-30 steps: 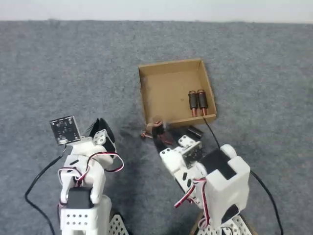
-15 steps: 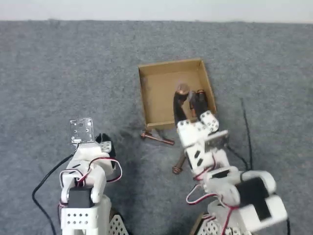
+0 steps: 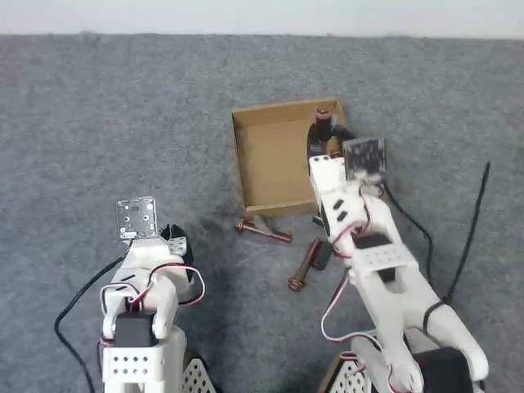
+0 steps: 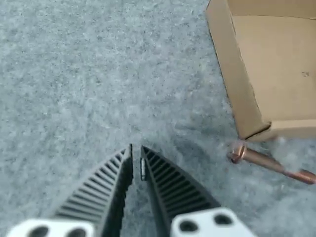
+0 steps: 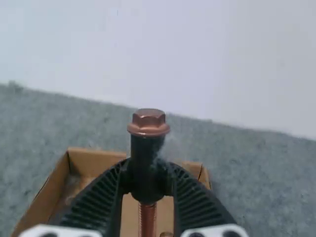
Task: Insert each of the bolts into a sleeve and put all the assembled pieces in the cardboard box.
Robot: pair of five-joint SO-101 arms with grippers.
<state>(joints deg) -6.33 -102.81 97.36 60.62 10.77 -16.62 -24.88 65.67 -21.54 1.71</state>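
While clamped upright, assembled piece (image 5: 147,158): stiff, probably slick metal; sleeve (image 5: 146,145) is the hold.
Right gripper (image 5: 147,177): closed around sleeve, above cardboard box (image 5: 94,159).
Left gripper (image 4: 137,153): narrow, empty.

**Two white arms, black ribbed claws**

The left arm (image 3: 139,307) and right arm (image 3: 389,274) are white plastic shells around black servo blocks. Red, white and black wires loop between their joints, and thin black cables trail away. Each wrist carries a small square board with corner holes: the left camera board (image 3: 136,219) pale, the right camera board (image 3: 364,155) darker. The left gripper (image 4: 137,158) and right gripper (image 5: 146,167) have black triangular fingers (image 4: 106,190) with slanted ridges, fixed to white brackets with round holes.
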